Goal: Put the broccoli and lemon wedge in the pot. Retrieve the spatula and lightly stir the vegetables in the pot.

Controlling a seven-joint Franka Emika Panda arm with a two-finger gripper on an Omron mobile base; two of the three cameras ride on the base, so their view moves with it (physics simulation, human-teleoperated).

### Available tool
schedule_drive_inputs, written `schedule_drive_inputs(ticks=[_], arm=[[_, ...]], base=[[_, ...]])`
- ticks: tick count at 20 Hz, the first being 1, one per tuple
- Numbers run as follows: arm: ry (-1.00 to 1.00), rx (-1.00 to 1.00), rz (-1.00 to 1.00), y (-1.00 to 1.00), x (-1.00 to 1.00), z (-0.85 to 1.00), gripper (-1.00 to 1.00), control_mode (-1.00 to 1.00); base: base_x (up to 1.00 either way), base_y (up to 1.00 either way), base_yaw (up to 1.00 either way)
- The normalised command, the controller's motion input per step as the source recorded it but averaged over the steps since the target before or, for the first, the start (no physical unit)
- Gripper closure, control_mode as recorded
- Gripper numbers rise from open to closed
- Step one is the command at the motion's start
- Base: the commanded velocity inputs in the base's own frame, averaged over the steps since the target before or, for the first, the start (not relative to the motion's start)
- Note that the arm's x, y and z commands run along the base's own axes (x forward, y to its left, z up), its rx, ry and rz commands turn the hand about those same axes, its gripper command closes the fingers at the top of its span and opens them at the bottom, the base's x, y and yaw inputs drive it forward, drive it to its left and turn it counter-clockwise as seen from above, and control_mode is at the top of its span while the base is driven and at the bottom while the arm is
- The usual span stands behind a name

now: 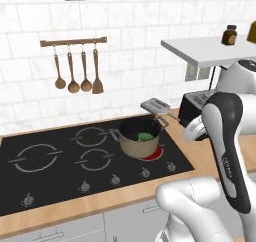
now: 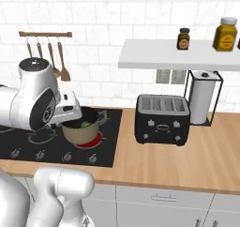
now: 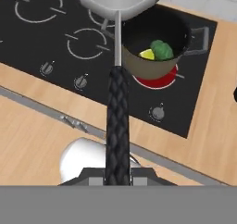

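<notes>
pot (image 1: 139, 137): one, beige with dark rim, set on the front right burner (image 1: 152, 154), which glows red.
broccoli (image 3: 161, 50): one floret, lying inside the pot.
lemon wedge (image 3: 147, 54): one, inside the pot, touching the broccoli on its side.
spatula (image 3: 117, 86): one; black handle is clamped low in the hand view, silver head is held up beyond the pot's rim, not in the pot.
gripper (image 3: 117, 174): jaws are pressed in tight on the spatula handle, nothing else is touched.
hanging wooden utensils (image 1: 78, 81): four counted on the wall rail (image 1: 73, 41).
stove knobs (image 1: 115, 179): five counted along the hob's front edge.
toaster (image 2: 162, 119): one, on the counter (image 2: 197, 160) right of the hob.
</notes>
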Motion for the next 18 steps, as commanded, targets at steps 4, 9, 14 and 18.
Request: schedule_drive_inputs(ticks=[4, 9, 14, 18], arm=[[0.14, -0.14, 0.06, 0.27, -0.02, -0.28, 1.00, -1.00], [0.19, -0.08, 0.00, 0.29, 0.52, -0.13, 1.00, -1.00], [0.24, -0.03, 0.06, 0.00, 0.57, 0.00, 1.00, -1.00], [0.00, 0.00, -0.01, 0.00, 0.20, 0.00, 1.00, -1.00]], base=[[0.00, 0.00, 0.00], [0.00, 0.00, 0.00], [0.00, 0.00, 0.00], [0.00, 0.00, 0.00]])
